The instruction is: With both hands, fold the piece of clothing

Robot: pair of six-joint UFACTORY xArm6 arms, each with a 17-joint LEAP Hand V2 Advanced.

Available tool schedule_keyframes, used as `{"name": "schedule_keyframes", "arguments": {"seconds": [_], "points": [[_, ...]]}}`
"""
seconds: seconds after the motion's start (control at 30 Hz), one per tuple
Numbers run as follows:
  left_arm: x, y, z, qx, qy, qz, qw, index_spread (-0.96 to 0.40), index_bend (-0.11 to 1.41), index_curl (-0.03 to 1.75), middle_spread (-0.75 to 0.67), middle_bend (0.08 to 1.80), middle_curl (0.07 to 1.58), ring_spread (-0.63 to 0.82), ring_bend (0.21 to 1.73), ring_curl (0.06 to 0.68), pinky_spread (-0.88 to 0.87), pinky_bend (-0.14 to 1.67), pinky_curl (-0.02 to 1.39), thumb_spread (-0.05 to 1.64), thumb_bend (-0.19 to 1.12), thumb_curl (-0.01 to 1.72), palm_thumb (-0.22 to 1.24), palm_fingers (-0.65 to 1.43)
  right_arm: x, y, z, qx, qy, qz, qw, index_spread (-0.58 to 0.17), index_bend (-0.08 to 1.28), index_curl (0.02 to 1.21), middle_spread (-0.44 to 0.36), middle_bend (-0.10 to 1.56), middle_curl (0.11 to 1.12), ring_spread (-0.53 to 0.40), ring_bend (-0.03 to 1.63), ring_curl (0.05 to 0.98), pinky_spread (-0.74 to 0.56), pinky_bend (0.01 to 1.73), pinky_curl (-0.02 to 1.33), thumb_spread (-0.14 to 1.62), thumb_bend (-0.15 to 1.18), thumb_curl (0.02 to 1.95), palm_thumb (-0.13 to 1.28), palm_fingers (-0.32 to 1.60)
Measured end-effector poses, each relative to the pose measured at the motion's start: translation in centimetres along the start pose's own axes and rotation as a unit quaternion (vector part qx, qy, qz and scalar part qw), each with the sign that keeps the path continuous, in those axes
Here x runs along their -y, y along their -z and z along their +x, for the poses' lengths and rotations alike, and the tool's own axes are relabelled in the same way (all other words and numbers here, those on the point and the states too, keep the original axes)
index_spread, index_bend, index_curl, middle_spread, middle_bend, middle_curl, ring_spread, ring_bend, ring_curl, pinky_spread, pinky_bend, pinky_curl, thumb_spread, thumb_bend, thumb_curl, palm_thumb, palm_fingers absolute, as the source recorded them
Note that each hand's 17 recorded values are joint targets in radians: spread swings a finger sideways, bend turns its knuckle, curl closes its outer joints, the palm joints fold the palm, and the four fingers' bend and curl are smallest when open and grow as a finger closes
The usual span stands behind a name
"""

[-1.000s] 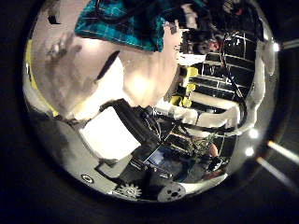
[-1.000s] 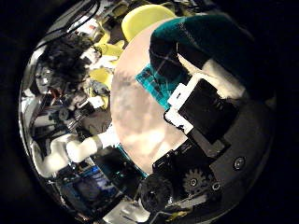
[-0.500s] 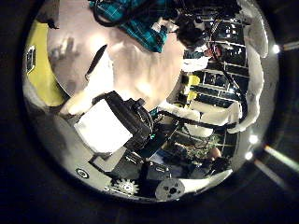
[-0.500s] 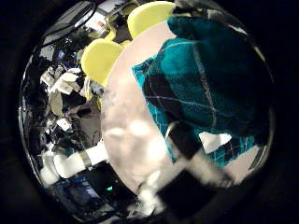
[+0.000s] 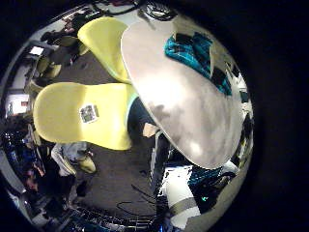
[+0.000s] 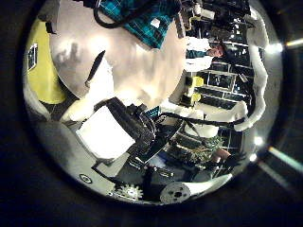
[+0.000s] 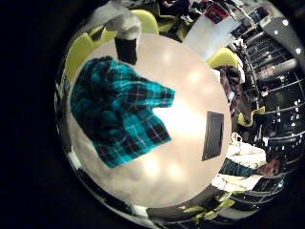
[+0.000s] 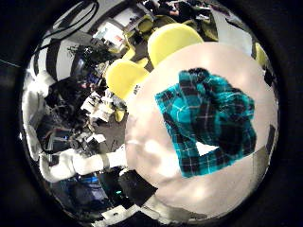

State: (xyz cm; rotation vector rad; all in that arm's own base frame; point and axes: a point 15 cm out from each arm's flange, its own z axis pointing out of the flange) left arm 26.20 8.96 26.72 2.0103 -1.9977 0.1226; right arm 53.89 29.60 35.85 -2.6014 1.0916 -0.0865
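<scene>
The left robot hand [image 6: 106, 128] hangs clear of the checked garment [image 7: 119, 110]. What shows of its fingers [image 6: 88, 90] reaches out loosely spread, holding nothing. Of the right robot hand [image 8: 140, 187] only a finger or so shows, so I cannot tell how its fingers are set. It looks down on the garment from well above.

The garment lies rumpled and unfolded on the round worktop [image 7: 181, 105], untouched. My guess is both hands are lifted to line up on its edges. Beyond the garment lies a dark flat slab [image 7: 214, 135]. Further still, chairs [image 8: 175, 40] ring the worktop.
</scene>
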Motion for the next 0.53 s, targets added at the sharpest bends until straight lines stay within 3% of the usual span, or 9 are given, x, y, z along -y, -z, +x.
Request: {"name": "schedule_keyframes", "arguments": {"seconds": [0.13,0.4,0.53], "points": [[-0.3,-0.1,1.4,0.003,-0.003,-0.006,1.0,-0.27,0.37,0.71,-0.26,0.5,0.81,-0.27,0.86,0.417,-0.09,0.39,0.44,1.13,-0.02,0.49,0.6,0.39,-3.9,3.1,0.4,0.012,-0.014,-0.045,0.999,-0.395,0.16,0.27,0.086,0.2,0.32,0.27,0.62,0.277,0.53,0.7,0.59,1.01,0.0,0.37,0.34,-0.01],[-0.1,-0.2,6.6,0.02,0.003,-0.03,0.9993,-0.26,0.39,0.73,-0.22,0.43,0.8,-0.2,0.81,0.407,-0.04,0.4,0.45,1.13,-0.02,0.49,0.57,0.32,-17.2,16.5,4.2,-0.03,-0.085,-0.129,0.987,-0.36,0.21,0.31,0.024,0.28,0.35,0.206,0.62,0.259,0.5,0.51,0.48,1.17,0.08,0.42,0.63,0.19],[-0.2,-0.9,9.1,0.029,-0.016,-0.042,0.9986,-0.25,0.4,0.73,-0.2,0.39,0.77,-0.16,0.79,0.397,-0.01,0.39,0.44,1.14,-0.02,0.49,0.55,0.3,-22.3,15.7,4.5,-0.018,-0.111,-0.17,0.979,-0.355,0.2,0.33,-0.04,0.3,0.36,0.151,0.63,0.258,0.46,0.44,0.44,1.24,0.08,0.42,0.68,0.27]]}}
